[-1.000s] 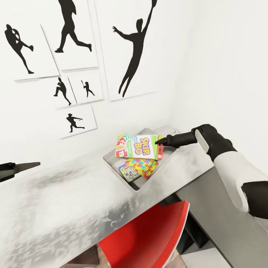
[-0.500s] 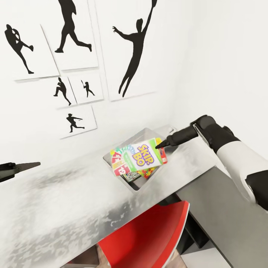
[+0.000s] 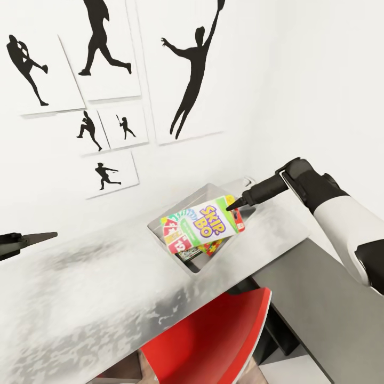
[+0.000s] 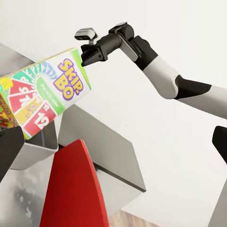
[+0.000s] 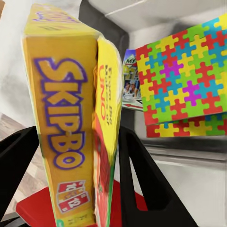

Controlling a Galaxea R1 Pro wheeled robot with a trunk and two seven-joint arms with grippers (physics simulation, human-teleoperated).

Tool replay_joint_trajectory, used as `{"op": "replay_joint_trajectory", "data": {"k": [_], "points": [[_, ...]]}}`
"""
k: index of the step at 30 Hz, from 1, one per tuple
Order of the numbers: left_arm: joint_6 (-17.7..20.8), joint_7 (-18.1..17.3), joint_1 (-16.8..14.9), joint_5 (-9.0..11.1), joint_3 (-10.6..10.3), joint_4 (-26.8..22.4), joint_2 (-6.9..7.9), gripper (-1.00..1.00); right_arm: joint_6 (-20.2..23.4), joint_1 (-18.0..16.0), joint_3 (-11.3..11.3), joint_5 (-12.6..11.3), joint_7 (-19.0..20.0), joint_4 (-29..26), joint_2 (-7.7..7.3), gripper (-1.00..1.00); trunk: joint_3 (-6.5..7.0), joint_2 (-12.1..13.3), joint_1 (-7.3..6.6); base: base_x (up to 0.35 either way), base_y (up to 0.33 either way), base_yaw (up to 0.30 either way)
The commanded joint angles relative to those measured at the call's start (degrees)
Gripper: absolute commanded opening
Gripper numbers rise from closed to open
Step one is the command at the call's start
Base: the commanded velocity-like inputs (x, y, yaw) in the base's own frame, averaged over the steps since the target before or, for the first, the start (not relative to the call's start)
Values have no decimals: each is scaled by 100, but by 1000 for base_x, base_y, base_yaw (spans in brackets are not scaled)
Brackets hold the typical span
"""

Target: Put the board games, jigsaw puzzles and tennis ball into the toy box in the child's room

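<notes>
My right gripper [image 3: 233, 203] is shut on one end of the white and yellow SKIP BO board game [image 3: 200, 226], which hangs tilted over the grey toy box [image 3: 186, 201] on the table [image 3: 106, 288]. In the right wrist view the SKIP BO box [image 5: 61, 118] sits between the black fingers [image 5: 146, 175] with its own red and yellow card along one side. Below lie a jigsaw puzzle [image 5: 184, 90] and a blue board game [image 5: 131, 82]; the puzzle [image 3: 214, 246] peeks out under the held box. The left gripper [image 3: 32, 238] hovers far left over the table, open and empty.
A red swivel chair [image 3: 213, 341] is tucked under the table's front edge. The lower dark grey side section [image 3: 320, 298] lies under my right arm. White walls with black sports silhouettes [image 3: 186, 69] close off the back and right.
The SKIP BO box has risen a little and now hangs tilted over the toy box. My right wrist has risen and drawn back a little. The left arm stayed still.
</notes>
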Motion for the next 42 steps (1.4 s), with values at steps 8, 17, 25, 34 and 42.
{"op": "replay_joint_trajectory", "data": {"k": [8, 17, 25, 34, 42], "points": [[61, -21, -5, 1, -11, 0, 2, 100, 121, -12, -148, -10, 53, -22, -322, -100, -13, -11, 3, 0, 0, 0], [61, -21, -5, 3, -11, -1, 2, 100, 121, -25, -498, 1, -6, -19, -385, -100, -82, -11, 3, 0, 0, 0], [61, -21, -5, 3, -4, -1, 2, 100, 116, -28, -578, -14, -2, -57, -378, -100, -124, -11, 3, 0, 0, 0], [61, -21, -5, 3, -10, -3, 2, 100, 113, -28, -622, -17, -2, -60, -389, -100, -127, -11, 3, 0, 0, 0], [77, -21, -5, 3, -5, 0, 2, 100, 105, -28, -630, -15, 1, -60, -386, -100, -127, -11, 3, 81, -36, 0]]}}
